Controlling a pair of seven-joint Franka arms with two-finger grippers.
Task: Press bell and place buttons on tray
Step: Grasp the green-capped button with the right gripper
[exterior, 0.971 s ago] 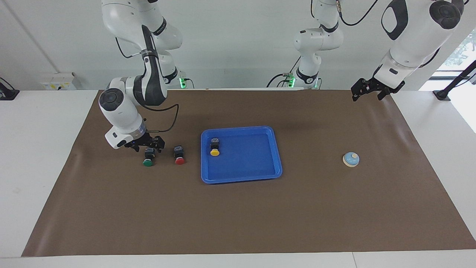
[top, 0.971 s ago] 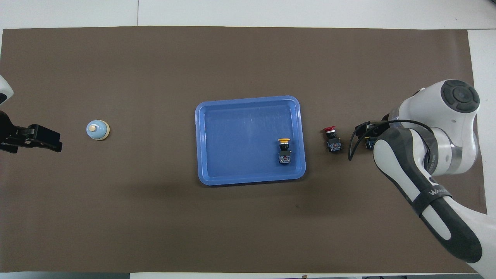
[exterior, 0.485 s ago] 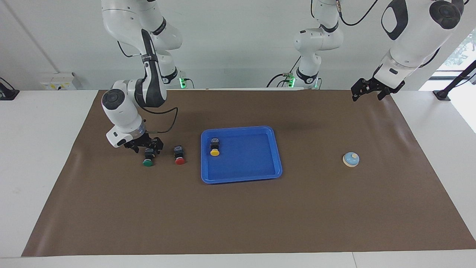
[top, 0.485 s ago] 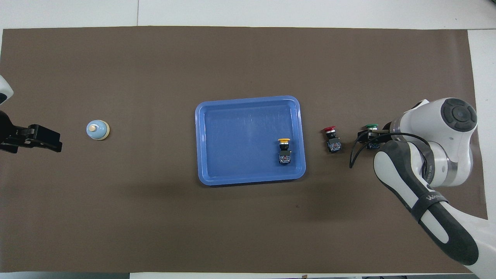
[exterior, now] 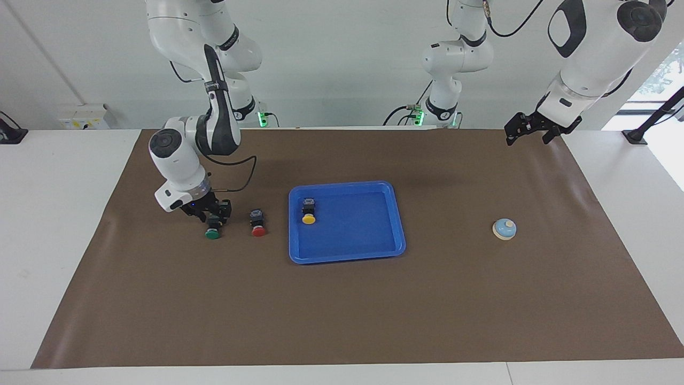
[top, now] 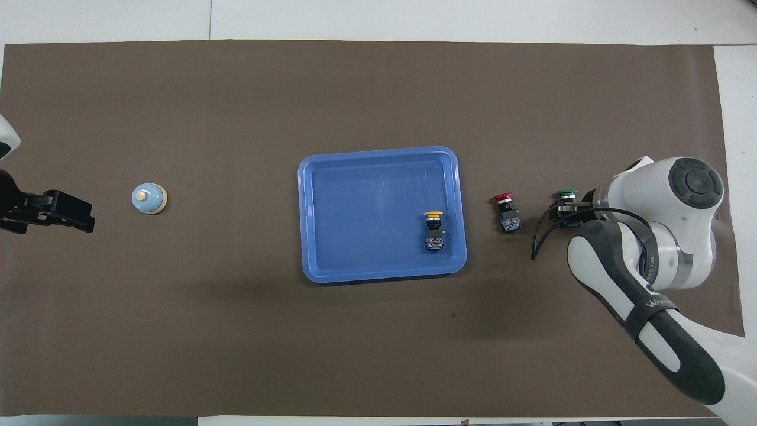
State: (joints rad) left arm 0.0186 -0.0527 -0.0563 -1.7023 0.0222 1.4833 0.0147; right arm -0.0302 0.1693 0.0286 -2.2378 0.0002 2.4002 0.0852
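Right claw is down at the green button at the right arm's end of the table, set around its black body. The button lies on its side, long axis running away from the robots, cap at the end farther from them and poking out past the claw. The fingers are still closing around the body, not yet gripping, and the button sits on the mat, not lifted, and the arm hides the contact from above.

Red button lies just beside it toward the tray, same orientation, untouched. Yellow button is already in the tray, near the edge facing the right arm. So 1 of 3 is placed.

The tray is beside the claw toward the table's middle, with the red button between them, so the carry should lift clear over that.

Left claw waits, open and empty, up over the left arm's end; the bell sits below it, farther from the robots.
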